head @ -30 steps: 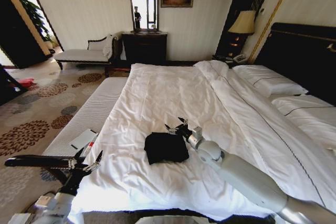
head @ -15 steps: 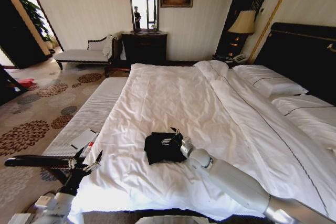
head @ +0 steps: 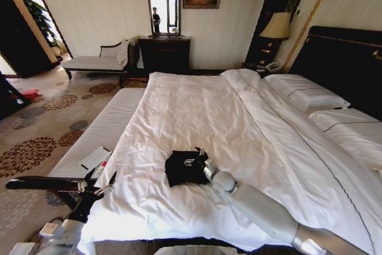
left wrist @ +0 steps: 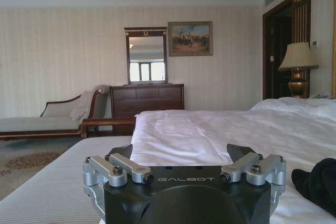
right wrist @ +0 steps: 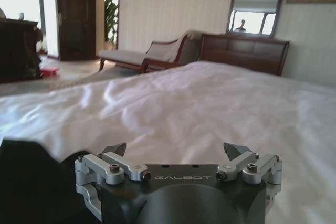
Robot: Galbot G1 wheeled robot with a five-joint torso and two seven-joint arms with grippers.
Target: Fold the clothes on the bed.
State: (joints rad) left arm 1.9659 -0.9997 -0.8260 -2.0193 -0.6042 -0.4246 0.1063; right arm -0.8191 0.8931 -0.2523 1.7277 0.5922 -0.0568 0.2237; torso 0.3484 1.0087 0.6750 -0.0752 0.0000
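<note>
On the near part of the big white-duvet bed sits the small black soft T-shirt, already bunched into a compact squarish bundle, so the folding looks mostly done (maybe a final tidy left). The right gripper is moving over its upper right part, fingers spread, holding nothing. The left gripper hangs off the bed's near-left side, open too. Nothing blocks the bundle; white pillows lie far right.
</note>
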